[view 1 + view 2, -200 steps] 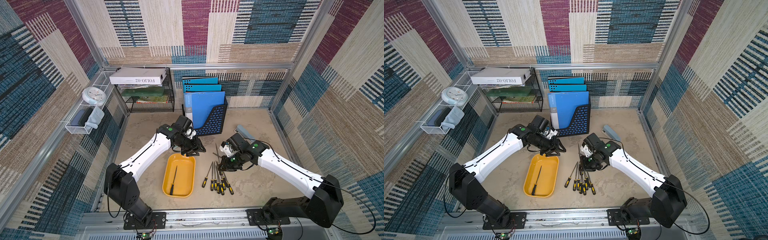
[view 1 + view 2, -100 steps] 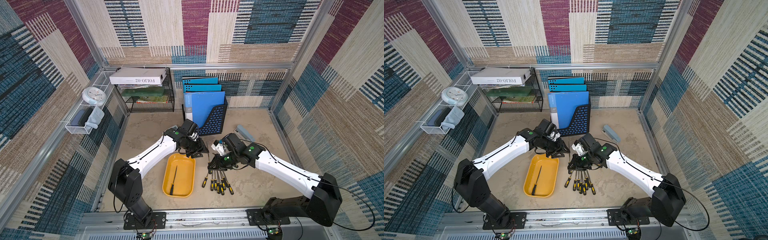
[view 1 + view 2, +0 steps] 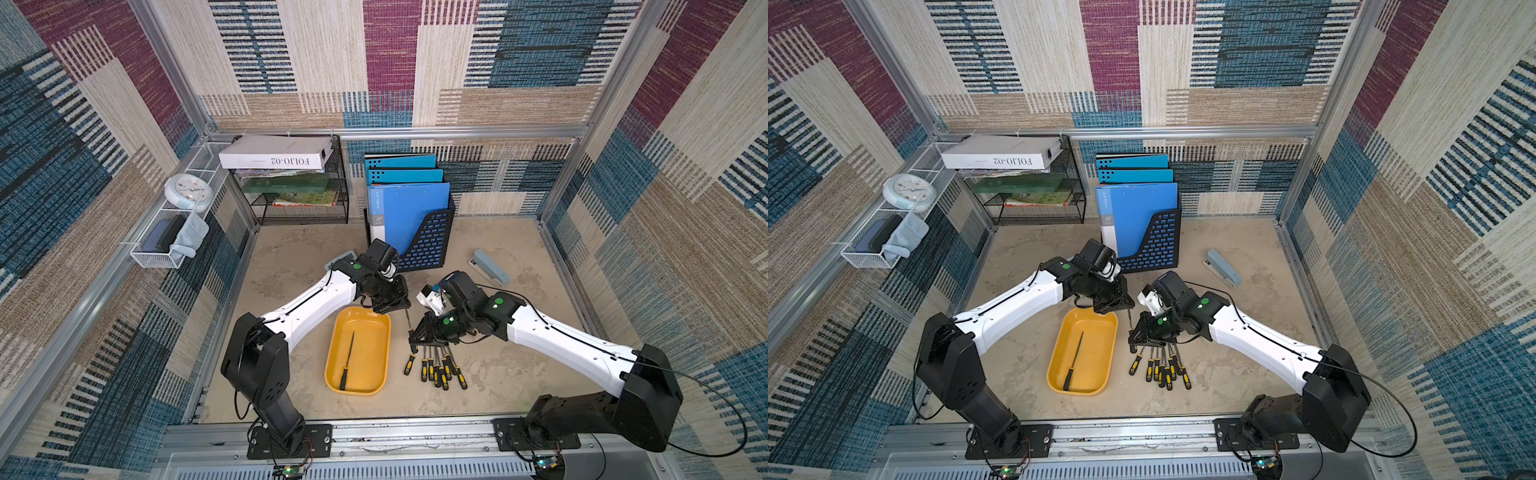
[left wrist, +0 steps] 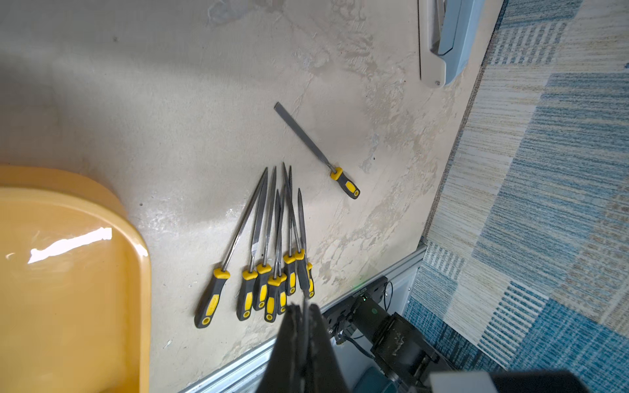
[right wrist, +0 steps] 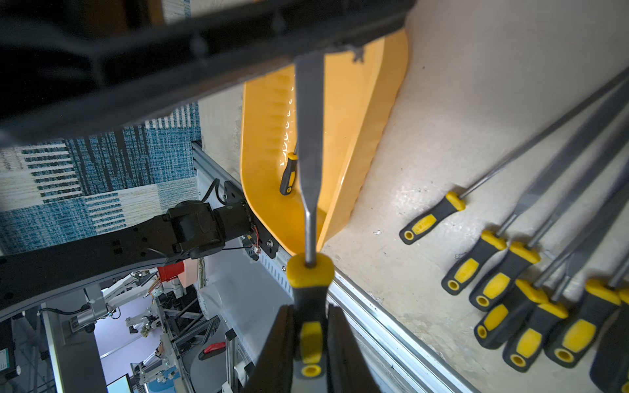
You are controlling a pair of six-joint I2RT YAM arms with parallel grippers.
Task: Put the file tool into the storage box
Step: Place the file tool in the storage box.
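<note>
The file (image 5: 308, 136) hangs in the air between the two arms, above the table and just beside the far corner of the storage box (image 3: 332, 365) on the right arm's side, not in the box. The left gripper (image 4: 304, 316) is clamped tight on the tip of the blade: only a thin edge of steel shows between its closed fingers. The right gripper (image 5: 309, 311) flanks the black-and-yellow handle, a finger close on either side; whether they press it I cannot tell. The box sits on the table between the arms, with a second file (image 3: 347, 361) lying lengthwise in it. A row of files (image 3: 434, 368) lies on the table just beside the box.
</note>
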